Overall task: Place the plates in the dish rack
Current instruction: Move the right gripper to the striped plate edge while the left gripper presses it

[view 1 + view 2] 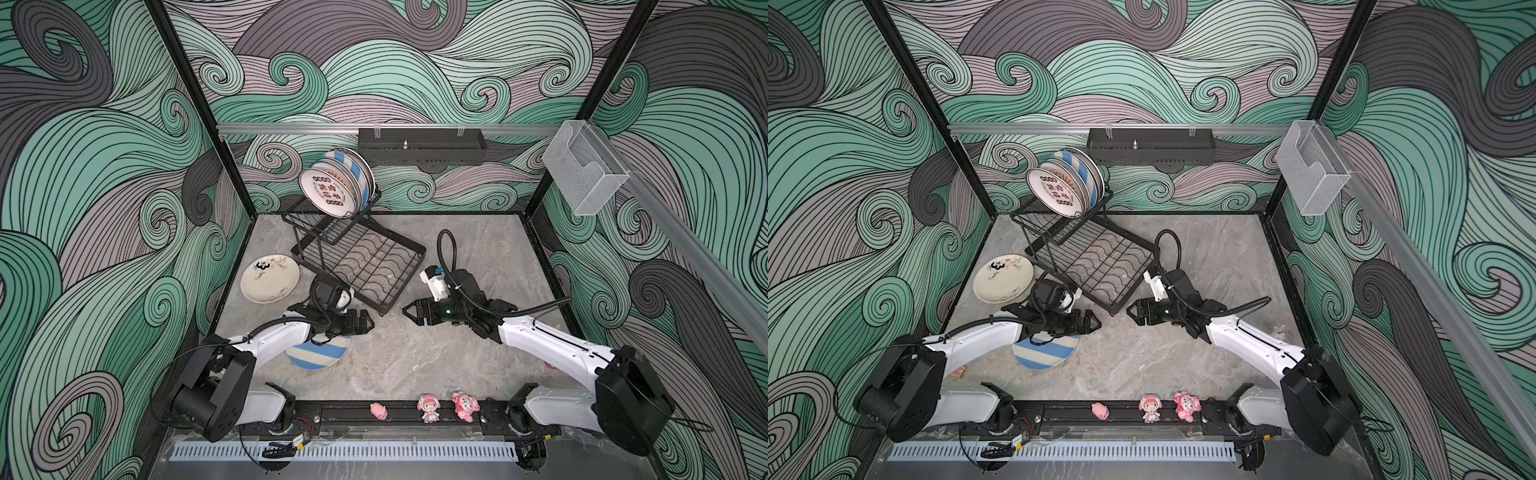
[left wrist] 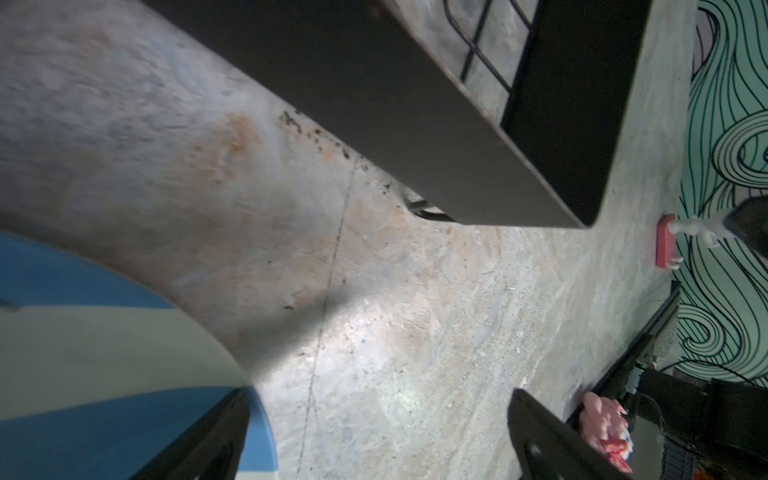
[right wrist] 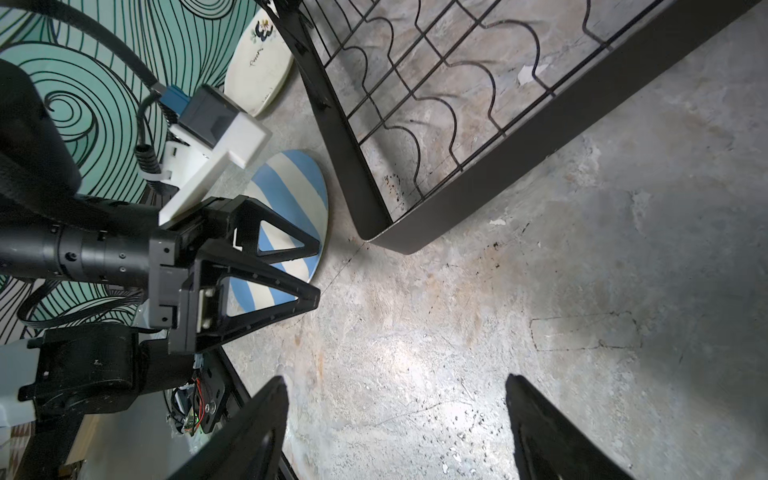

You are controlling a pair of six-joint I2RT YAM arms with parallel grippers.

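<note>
The black wire dish rack [image 1: 359, 259] [image 1: 1092, 266] stands at the back left, and several plates [image 1: 336, 187] [image 1: 1061, 191] stand upright in its upper tier. Left of it a cream floral plate [image 1: 270, 278] [image 3: 259, 70] lies flat. A blue-and-cream striped plate [image 1: 318, 355] [image 2: 104, 332] [image 3: 291, 187] lies flat under my left arm. My left gripper [image 1: 368, 322] [image 2: 380, 395] hovers open just past that plate's edge, holding nothing. Facing it, my right gripper [image 1: 409, 311] [image 3: 397, 378] is open and empty over bare table by the rack's front corner [image 3: 498, 174].
Three pink figurines [image 1: 428, 409] sit on the front rail. A black perforated shelf [image 1: 422, 145] hangs on the back wall and a silver-grey wire-mesh box [image 1: 582, 170] on the right wall. A small figure [image 1: 1278, 331] lies by the right wall.
</note>
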